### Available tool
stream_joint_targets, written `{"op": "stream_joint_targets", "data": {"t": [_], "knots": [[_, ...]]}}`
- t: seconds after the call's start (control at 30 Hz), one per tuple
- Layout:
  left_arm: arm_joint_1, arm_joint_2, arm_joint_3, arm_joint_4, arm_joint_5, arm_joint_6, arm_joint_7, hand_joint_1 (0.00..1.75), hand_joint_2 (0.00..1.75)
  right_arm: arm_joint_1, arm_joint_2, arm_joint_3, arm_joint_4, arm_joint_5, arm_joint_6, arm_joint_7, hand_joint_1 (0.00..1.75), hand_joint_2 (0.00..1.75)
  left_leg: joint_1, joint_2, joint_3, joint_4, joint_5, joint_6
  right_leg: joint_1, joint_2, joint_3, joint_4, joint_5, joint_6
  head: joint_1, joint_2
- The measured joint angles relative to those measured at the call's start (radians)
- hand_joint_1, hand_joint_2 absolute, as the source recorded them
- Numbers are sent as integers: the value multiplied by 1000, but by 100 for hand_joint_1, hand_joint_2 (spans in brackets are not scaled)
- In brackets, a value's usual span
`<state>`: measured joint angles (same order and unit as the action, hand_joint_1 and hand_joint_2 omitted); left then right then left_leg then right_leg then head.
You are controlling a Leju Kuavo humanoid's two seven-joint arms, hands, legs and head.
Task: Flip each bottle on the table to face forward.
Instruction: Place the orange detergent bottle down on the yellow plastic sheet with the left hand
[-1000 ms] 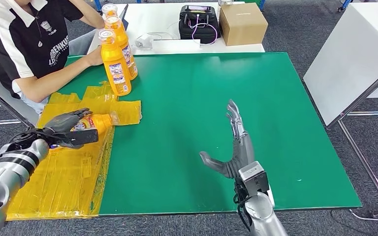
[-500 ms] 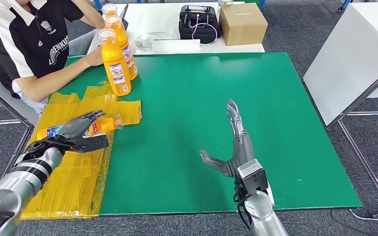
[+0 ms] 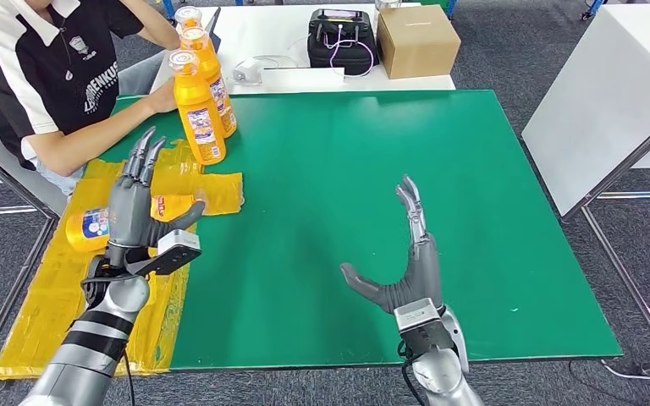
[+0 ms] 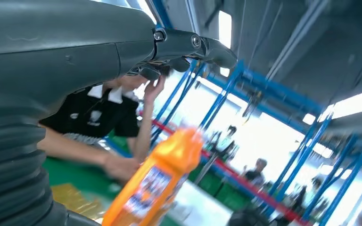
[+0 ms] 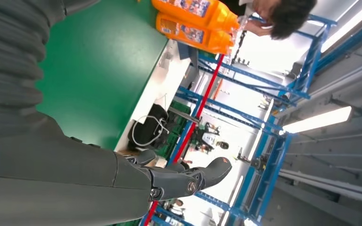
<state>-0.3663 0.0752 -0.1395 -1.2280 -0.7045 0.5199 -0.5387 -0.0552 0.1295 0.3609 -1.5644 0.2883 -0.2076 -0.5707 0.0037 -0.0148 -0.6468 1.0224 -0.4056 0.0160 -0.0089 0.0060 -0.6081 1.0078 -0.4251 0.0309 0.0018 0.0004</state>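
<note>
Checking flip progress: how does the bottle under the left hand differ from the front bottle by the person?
The lying bottle is on its side on the yellow sheet; the front standing bottle is upright at the sheet's far edge. The left hand, fingers spread, is in front of the lying bottle and hides its middle; the person's hand touches the standing one. Both are orange with labels.

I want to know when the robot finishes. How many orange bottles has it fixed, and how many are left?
Three orange bottles stand upright at the table's far left, by a person's hand, so those look done. One bottle lies on its side on the yellow sheet, mostly behind the open left hand, which holds nothing. The right hand waits open above the green table. That lying bottle is left.
</note>
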Motion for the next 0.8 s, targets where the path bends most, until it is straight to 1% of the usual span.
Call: {"op": "stream_joint_targets", "data": {"t": [0.07, 0.17, 0.2, 0.33, 0.37, 0.4, 0.47, 0.57, 0.63, 0.7, 0.8], "knots": [[23, -18, 9, -56, 44, -44, -14, 0, 175, 5, 0, 1, -10, -4, -9, 5, 0, 175, 0, 0, 0, 0, 0, 0, 1, 0, 0, 0, 0, 0, 0, 0], [61, -43, 10, -136, 105, -164, -3, 0, 175, 18, 0, 1, -26, -19, 7, 21, 0, 175, 1, 0, 0, 0, 0, 0, 1, 0, 0, 0, 0, 0, 0, 0], [72, -51, 9, -160, 116, -189, -1, 0, 175, 22, -1, 1, -31, -22, 13, 24, 0, 175, 0, 0, 0, 0, 0, 0, 1, 0, 0, 0, 0, 0, 0, 0], [98, -72, 5, -220, 139, -225, 3, 0, 175, 33, -2, 1, -44, -30, 27, 30, 0, 175, 0, 0, 0, 0, 0, 0, 1, 0, 0, 0, 0, 0, 0, 0], [103, -75, 5, -230, 155, -252, 6, 0, 175, 36, -2, 1, -46, -34, 38, 34, 0, 175, 0, 0, 0, 0, 0, 0, 1, 0, 0, 0, 0, 0, 0, 0], [109, -78, 4, -240, 184, -296, 13, 0, 175, 40, -3, 0, -50, -42, 56, 39, 0, 175, 0, 0, 0, 0, 0, 0, 1, 0, 0, 0, 0, 0, 0, 0], [127, -83, -3, -259, 262, -414, 35, 0, 175, 56, -9, -8, -60, -64, 100, 50, 0, 175, 0, -1, 0, 0, 0, 0, 1, 0, 0, 0, 0, 0, 0, 0], [172, -84, -23, -271, 393, -590, 69, 0, 175, 95, -27, -41, -79, -102, 175, 60, 0, 175, 0, -1, 0, 0, 0, 0, 1, 0, 1, 0, 0, 0, 0, 0], [212, -79, -33, -271, 461, -671, 72, 0, 175, 131, -44, -74, -91, -119, 213, 62, 0, 175, 0, -1, 0, 0, -1, 0, 1, 0, 0, 0, 0, 0, 0, 0], [261, -70, -39, -272, 500, -716, 59, 0, 175, 170, -62, -111, -100, -123, 238, 62, 0, 175, 0, -1, 0, 0, -2, 0, 1, 0, 0, -1, -1, 1, 0, 0], [331, -59, -45, -279, 529, -751, 38, 0, 175, 220, -78, -162, -111, -119, 264, 60, 0, 175, 0, -1, -1, 0, -3, 0, 0, 0, 0, -1, -2, 2, 0, 0]]}}
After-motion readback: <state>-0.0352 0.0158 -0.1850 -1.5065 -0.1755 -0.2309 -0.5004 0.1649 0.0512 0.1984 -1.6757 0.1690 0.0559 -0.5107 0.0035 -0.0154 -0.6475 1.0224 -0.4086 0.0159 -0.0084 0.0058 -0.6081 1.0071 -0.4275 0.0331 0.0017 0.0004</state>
